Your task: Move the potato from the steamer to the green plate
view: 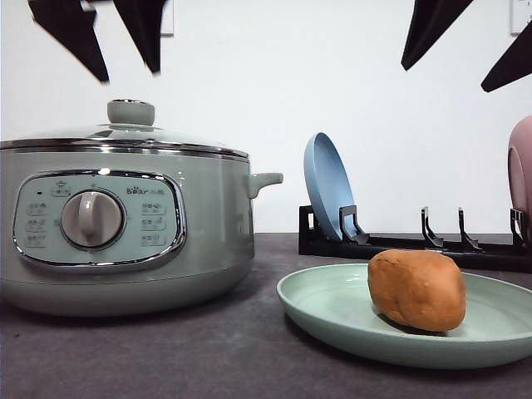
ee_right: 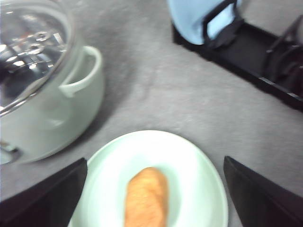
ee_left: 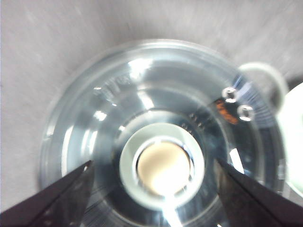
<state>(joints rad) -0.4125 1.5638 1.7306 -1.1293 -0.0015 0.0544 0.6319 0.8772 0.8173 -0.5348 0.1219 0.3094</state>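
The potato (view: 416, 290) lies on the green plate (view: 332, 312), a little right of the plate's middle in the front view, with bare plate showing all round it and its rim clear on the near side. From the right wrist view the potato (ee_right: 147, 197) sits lengthwise between the two dark fingers of the right gripper (ee_right: 154, 198), which hangs above it with jaws spread wide, touching nothing. Just left of the plate stands the steamer (view: 125, 224), its side handle (view: 264, 180) pointing towards the plate with a narrow strip of grey bench (view: 208, 349) between them. The glass lid (ee_left: 156, 123) sits closed on the pot; the left gripper (ee_left: 154, 189) hovers over it, jaws spread to either side of the lid knob (ee_left: 162, 166) and not touching it. Behind the plate a black dish rack (view: 416, 241) holds a blue plate (view: 328, 187) upright, with a pink dish (view: 521, 170) at the right edge. The bench in front of pot and plate lies open.
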